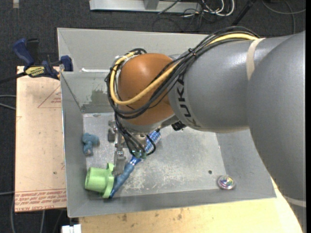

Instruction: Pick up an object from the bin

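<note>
Far left of the bin (73, 130) there's a grey-blue lump (89, 143), lying on its own. Lower left is a green cup (98, 180) on its side, with a blue stick (122, 174) leaning against it and running up to the right. The gripper (119, 163) is low, right above where those two meet. Can't tell if it's open or clamped on anything. Lower right sits a shiny bit (226, 182), well apart. Looks to me like nothing's been lifted yet, so the grab and the lift are left.

In the grey bin (194, 149) lie a green cup (99, 180), a blue-grey lump (89, 142) and a shiny disc (225, 182).
</note>
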Motion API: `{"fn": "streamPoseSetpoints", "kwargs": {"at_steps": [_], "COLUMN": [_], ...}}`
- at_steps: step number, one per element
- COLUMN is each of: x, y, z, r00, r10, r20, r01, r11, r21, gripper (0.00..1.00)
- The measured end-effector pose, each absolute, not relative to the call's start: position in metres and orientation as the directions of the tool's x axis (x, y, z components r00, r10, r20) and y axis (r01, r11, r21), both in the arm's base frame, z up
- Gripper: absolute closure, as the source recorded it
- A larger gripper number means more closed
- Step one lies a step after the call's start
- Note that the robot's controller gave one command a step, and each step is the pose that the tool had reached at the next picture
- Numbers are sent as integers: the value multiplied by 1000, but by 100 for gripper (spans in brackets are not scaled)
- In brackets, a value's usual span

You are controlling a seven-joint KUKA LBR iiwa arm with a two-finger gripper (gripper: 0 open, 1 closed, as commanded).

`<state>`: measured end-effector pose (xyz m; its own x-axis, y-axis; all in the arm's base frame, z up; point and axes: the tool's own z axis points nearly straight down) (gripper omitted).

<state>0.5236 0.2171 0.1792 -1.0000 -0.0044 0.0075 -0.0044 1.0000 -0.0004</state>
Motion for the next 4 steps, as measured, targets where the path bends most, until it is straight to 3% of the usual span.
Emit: {"fn": "streamPoseSetpoints", "kwargs": {"at_steps": [1, 2, 3, 4], "x": [520, 548, 549, 550], "y": [163, 150, 150, 169], "z": [282, 80, 83, 214], "r00": [-987, -952, -953, -944], "r10": [-161, -305, -304, -329], "r20": [-10, 5, 1, -10], "r01": [-161, -305, -304, -329], "r11": [987, 952, 953, 944], "r21": [0, 2, 2, 1], "gripper": [0, 0, 100, 100]}}
